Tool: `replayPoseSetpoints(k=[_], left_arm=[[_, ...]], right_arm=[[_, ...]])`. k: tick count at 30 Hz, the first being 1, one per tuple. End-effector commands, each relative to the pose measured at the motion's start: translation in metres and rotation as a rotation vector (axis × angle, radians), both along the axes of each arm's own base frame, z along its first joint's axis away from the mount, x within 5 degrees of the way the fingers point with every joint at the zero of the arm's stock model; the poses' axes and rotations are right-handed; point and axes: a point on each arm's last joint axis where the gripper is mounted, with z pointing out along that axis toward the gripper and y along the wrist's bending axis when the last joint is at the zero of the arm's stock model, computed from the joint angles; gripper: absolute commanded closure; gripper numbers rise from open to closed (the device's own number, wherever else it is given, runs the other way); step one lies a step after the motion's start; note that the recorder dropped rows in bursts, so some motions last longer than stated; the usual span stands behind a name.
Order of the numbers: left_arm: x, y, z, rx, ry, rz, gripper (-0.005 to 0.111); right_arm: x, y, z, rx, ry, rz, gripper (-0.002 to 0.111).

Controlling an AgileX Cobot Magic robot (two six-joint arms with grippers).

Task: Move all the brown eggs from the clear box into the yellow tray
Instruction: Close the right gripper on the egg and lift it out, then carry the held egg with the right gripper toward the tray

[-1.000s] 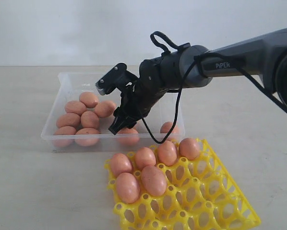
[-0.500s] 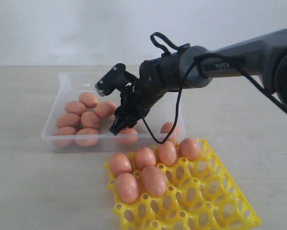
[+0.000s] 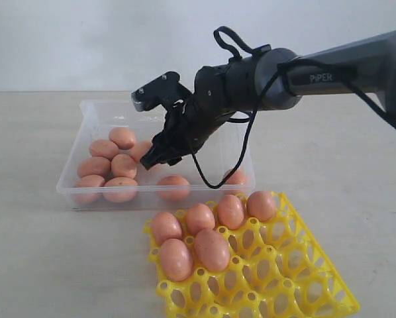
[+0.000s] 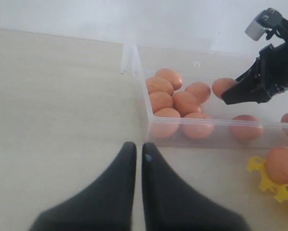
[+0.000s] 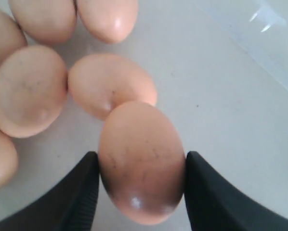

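On the pale desk (image 3: 39, 265), the clear box (image 3: 71, 192) sits just behind the yellow tray (image 3: 304, 278), whose cups nearest the box carry six brown eggs (image 3: 212, 248). The right claw (image 5: 140, 159) reaches down inside the box and grips one egg (image 4: 223, 86) between its fingers, beside a cluster of seven eggs, with two more lying apart along the front wall. The left claw (image 4: 138, 159) hangs over bare desk outside the box, its fingers pressed nearly together on nothing.
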Motion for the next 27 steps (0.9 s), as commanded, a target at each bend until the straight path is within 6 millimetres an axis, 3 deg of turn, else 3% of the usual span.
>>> replayPoseSetpoints(k=[1,8,14,27], left_arm=[[0.001,0.000,-0.001,0.008,-0.002,-0.002,0.103],[0.001,0.000,-0.001,0.008,-0.002,-0.002,0.103],[0.001,0.000,-0.001,0.008,-0.002,-0.002,0.103],[0.001,0.000,-0.001,0.008,-0.002,-0.002,0.103]], right_arm=[[-0.003,-0.002,0.017,0.062,-0.004,-0.058,0.108],[-0.018,-0.009,0.024,0.149,0.030,-0.163,0.108],[-0.048,-0.031,0.050,0.348,-0.104,-0.314,0.108],[-0.162,-0.109,0.091,0.531,-0.375,-0.447,0.108]])
